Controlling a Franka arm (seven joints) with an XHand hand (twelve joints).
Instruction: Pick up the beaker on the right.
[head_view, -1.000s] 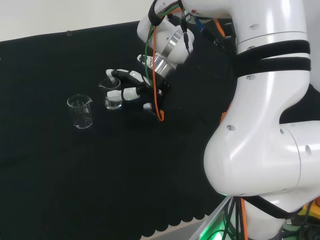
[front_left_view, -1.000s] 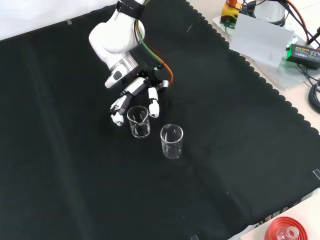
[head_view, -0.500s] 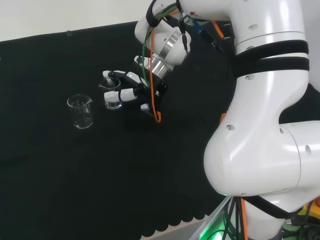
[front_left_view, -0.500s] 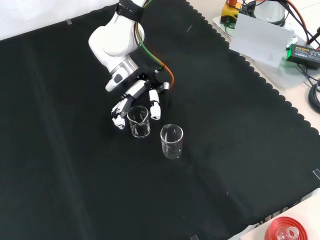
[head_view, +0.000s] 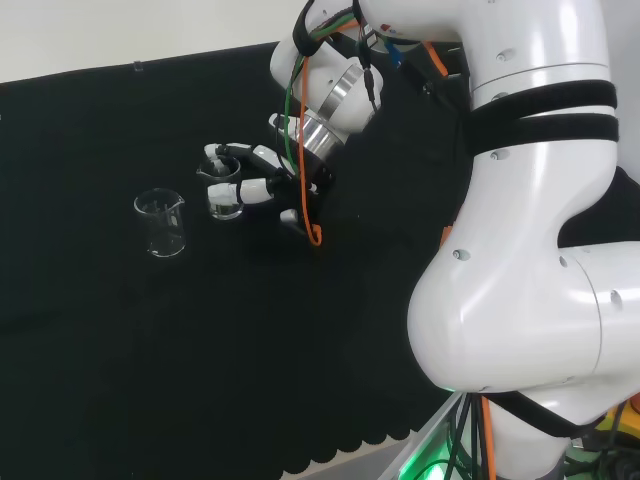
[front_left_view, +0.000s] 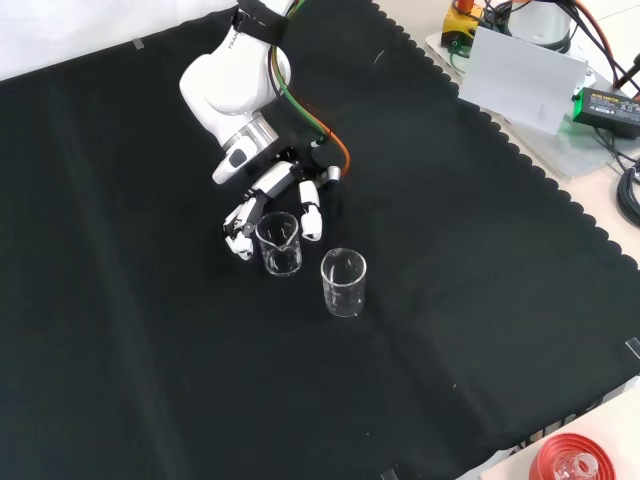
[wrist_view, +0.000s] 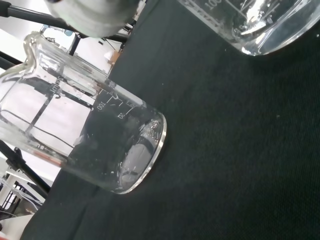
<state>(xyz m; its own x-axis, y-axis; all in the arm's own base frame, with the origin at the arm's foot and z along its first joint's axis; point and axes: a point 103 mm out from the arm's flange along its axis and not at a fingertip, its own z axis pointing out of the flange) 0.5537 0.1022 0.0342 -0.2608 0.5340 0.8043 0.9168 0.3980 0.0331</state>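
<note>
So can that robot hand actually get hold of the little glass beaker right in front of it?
Probably yes. The hand already has fingers on either side of the nearer beaker, nothing lies between them, and the other beaker stands apart.

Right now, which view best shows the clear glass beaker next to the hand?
The front view: the clear glass beaker stands whole between the hand's fingers. The head view has a finger crossing the beaker. The wrist view shows its wall and base close up.

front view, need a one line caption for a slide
Hand reaching around a clear beaker on black cloth, fingers either side; a second beaker stands beside it.
</note>
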